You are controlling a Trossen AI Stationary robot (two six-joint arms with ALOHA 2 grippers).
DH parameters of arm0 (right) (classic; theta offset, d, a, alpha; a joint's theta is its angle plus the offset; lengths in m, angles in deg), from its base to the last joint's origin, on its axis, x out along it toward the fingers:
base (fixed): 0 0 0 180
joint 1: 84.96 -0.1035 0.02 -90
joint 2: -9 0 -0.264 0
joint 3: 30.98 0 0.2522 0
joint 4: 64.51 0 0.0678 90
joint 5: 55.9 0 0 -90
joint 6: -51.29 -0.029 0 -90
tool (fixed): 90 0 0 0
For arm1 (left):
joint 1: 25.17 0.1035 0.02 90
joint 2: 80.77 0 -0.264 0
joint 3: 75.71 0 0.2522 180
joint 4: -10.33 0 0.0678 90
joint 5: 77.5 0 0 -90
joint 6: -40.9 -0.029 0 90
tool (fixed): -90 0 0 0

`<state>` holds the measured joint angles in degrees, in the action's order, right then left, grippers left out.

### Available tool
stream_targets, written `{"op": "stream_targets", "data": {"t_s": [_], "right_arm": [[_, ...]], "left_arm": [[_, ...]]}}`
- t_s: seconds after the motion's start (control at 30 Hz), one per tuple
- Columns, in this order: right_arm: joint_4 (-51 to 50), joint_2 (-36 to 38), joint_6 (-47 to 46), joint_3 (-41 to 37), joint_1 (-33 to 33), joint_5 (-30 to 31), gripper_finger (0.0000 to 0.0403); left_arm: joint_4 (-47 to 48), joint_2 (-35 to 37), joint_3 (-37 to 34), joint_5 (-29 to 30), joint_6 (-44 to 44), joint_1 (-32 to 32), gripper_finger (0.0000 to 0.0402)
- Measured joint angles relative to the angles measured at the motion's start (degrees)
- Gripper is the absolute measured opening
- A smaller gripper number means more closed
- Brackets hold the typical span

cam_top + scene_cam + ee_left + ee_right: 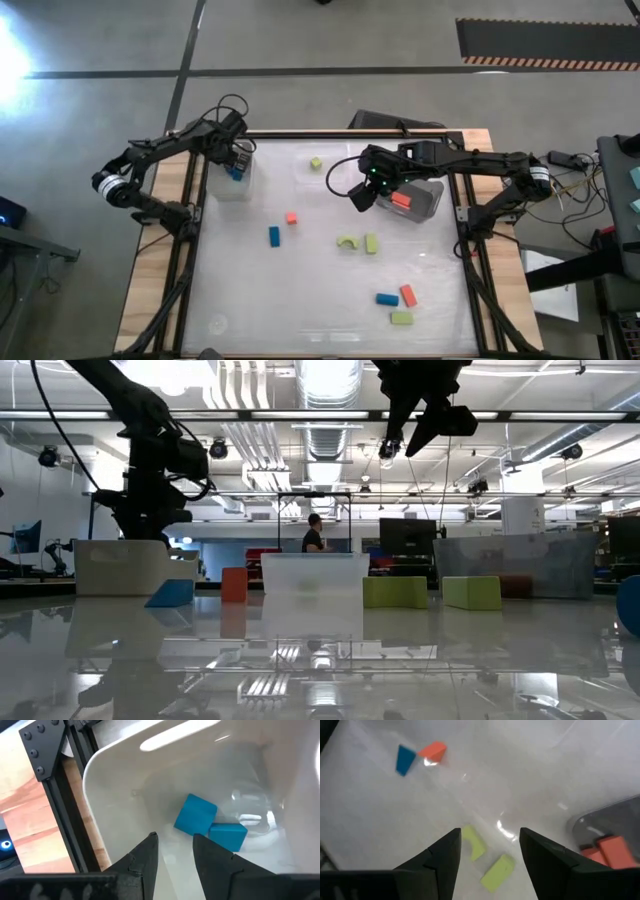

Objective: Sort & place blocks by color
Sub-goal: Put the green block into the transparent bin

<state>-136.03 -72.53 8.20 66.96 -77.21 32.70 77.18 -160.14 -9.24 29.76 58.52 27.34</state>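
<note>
Left pincer hangs over the clear bin, slightly parted, empty, two blue blocks inside. Right pincer, open and empty, hovers mid-frame above the green arch.

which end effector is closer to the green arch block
Right. The right end effector hangs just up-table of the green arch block, fingers open and empty. The left end effector is far off, over the clear bin at the table's left edge.
</note>
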Motion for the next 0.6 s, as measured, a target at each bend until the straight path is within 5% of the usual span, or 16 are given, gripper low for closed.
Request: {"op": "stream_targets", "data": {"t_s": [0.27, 0.43, 0.6], "right_arm": [[-0.3, 0.0, -8.5, 0.0, -3.0, -10.5, 0.0192], [-0.5, 0.0, -19.6, 0.0, -6.6, -11.1, 0.0192], [-1.1, -0.4, -28.1, 0.0, -9.7, -10.6, 0.0192]], "left_arm": [[0.2, 6.2, 0.0, -7.1, 0.1, -0.9, 0.0107], [-2.0, 13.4, 0.4, -13.9, 3.2, -3.9, 0.0107], [-7.4, 21.1, 0.4, -14.0, 7.5, -9.0, 0.0107]]}}
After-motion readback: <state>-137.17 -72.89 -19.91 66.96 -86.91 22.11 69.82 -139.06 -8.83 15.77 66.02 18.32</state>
